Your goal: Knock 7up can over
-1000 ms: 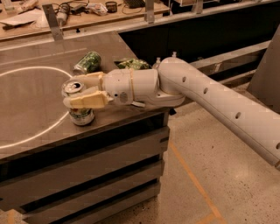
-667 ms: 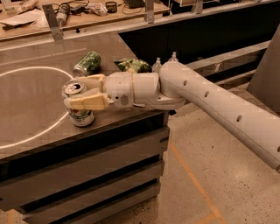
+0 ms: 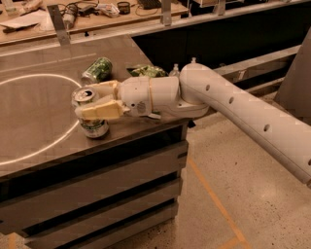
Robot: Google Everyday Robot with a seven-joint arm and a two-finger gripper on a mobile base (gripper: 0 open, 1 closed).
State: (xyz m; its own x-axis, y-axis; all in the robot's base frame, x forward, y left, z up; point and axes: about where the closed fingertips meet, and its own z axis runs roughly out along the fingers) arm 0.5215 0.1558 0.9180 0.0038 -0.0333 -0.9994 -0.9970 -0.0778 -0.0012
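Note:
The 7up can [image 3: 92, 124], white-silver with green lettering and an open silver top, stands near the front edge of the dark table [image 3: 39, 112], leaning slightly left. My gripper [image 3: 93, 100] reaches in from the right at can height. One tan finger [image 3: 99, 111] lies across the can's front and the other runs behind its top, so the fingers close around the can's upper part. The can's base rests on the table.
A dark-green can [image 3: 97, 69] lies on its side behind the gripper. A light-green snack bag [image 3: 147, 71] lies by the table's right edge, partly behind my arm. A white circle line [image 3: 29, 80] is marked on the table. A cluttered bench [image 3: 97, 14] runs along the back.
The arm's wrist and elbow have shifted very slightly. The can and the fingers around it have shifted slightly to the right.

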